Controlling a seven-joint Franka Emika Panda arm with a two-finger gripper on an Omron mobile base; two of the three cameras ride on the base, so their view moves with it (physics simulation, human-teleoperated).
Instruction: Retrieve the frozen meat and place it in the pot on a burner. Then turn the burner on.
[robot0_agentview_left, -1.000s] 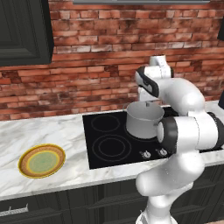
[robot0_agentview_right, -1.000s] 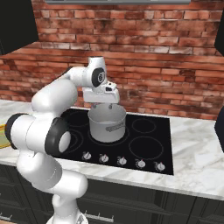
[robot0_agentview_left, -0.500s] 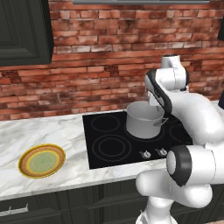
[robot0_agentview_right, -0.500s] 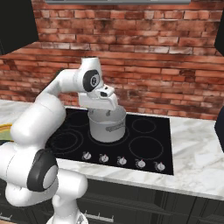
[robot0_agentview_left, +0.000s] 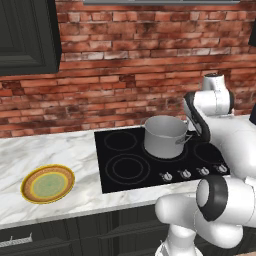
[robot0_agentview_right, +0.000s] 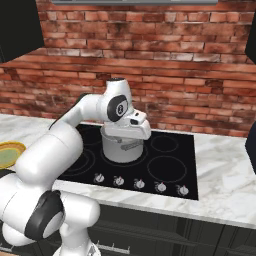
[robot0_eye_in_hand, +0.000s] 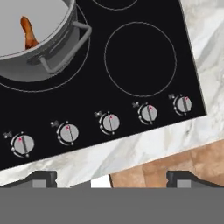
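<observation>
- The frozen meat lies inside the pot, seen from the hand camera as a reddish-brown piece against the pot's pale inner floor.
- The pot stands on the middle burner of the black cooktop, which is set in a white marble counter before a red brick wall.
- The gripper hangs above the cooktop's front edge, fingers spread wide apart and holding nothing, over a row of five silver knobs.
- A yellow-rimmed green plate sits on the counter, well apart from the cooktop.
</observation>
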